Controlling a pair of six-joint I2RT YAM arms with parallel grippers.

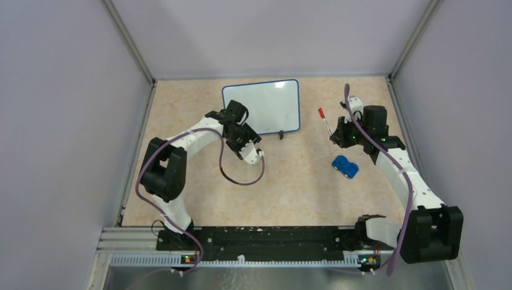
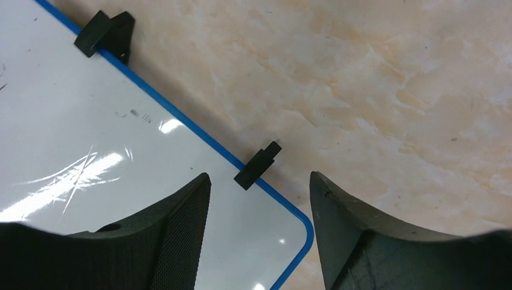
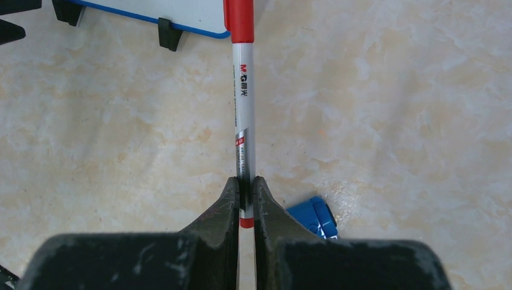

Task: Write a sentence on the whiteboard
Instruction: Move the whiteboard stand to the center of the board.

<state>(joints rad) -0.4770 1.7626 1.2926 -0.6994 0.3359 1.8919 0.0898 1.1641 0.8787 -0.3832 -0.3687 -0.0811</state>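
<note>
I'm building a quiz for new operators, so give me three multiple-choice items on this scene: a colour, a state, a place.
1. The rim of the whiteboard is: A red; B green; C blue.
2. The right gripper is: A open and empty; B shut on the marker; C out of view.
3. The toy car is: A on the whiteboard; B on the table beside the right arm; C in the right gripper.
Answers: C, blue edge all round; B, fingers pinch the barrel; B, it stands on bare tabletop.
</note>
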